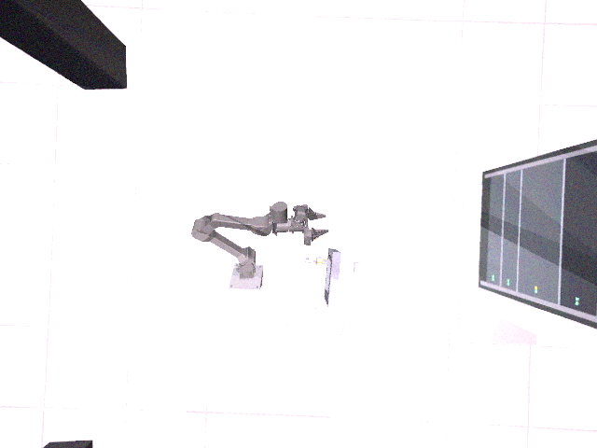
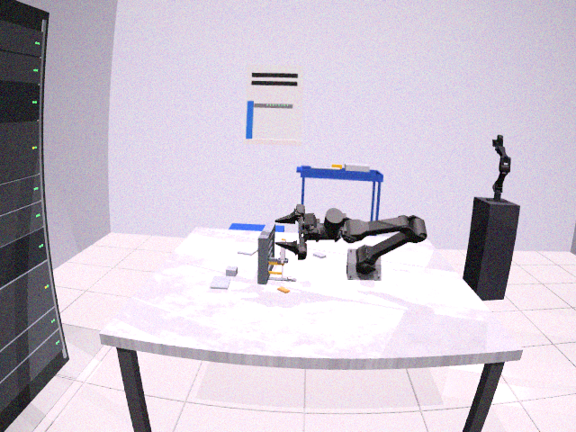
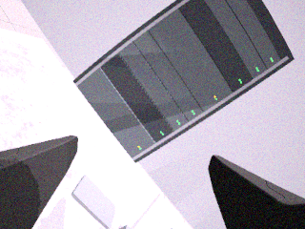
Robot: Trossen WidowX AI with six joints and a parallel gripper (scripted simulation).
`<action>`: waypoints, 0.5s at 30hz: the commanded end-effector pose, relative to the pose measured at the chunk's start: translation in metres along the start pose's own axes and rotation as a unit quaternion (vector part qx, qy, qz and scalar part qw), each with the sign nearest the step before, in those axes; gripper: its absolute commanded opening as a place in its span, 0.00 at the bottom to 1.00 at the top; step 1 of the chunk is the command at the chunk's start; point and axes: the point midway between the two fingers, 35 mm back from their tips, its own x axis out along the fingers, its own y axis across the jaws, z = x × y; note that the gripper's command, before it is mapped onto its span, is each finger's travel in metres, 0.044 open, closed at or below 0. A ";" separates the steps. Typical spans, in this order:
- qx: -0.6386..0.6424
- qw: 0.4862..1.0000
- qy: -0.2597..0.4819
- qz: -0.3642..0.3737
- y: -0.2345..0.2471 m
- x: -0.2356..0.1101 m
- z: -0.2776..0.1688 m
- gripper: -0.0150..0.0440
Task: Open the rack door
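I'm watching the pincer [image 1: 326,223] [image 2: 275,232] [image 3: 145,153] standing wide, with nothing sitting between its fingers. Its tips are pointing past the near side of the rack frame [image 1: 334,264] [image 2: 263,260], and from overhead I'm seeing them lying off to one side of it, apart. The orange and grey fittings [image 1: 318,260] [image 2: 275,273] are projecting from the frame toward the arm; I'm taking the handle to be among them, but I'm not making out its turn or the door's angle.

My main worry is sideways reach: if I'm sweeping in at this spread, the nearer finger could be striking the fittings or frame corner and shoving the door. If I'm closing off-centre, the handle could be slipping out mid-turn. Farther out, a grey block [image 2: 230,271] and an orange piece [image 2: 283,289] are lying on the table [image 2: 310,361]; a low-swinging wrist could be knocking either away.
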 end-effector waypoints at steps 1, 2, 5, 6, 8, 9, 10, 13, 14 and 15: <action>-0.001 1.000 0.003 0.000 0.000 0.001 -0.001 0.89; -0.004 1.000 0.010 0.001 -0.001 0.002 -0.003 0.84; -0.018 0.998 0.054 0.005 -0.005 0.011 -0.015 0.75; -0.022 0.997 0.069 0.007 -0.007 0.014 -0.019 0.75; -0.029 0.995 0.100 0.011 -0.011 0.019 -0.027 0.75; -0.032 0.993 0.115 0.014 -0.013 0.021 -0.032 0.75; -0.034 0.991 0.130 0.016 -0.014 0.023 -0.036 0.75; -0.040 0.984 0.174 0.024 -0.020 0.029 -0.049 0.75; -0.041 0.981 0.189 0.027 -0.022 0.030 -0.053 0.75; -0.041 0.978 0.203 0.030 -0.024 0.031 -0.058 0.75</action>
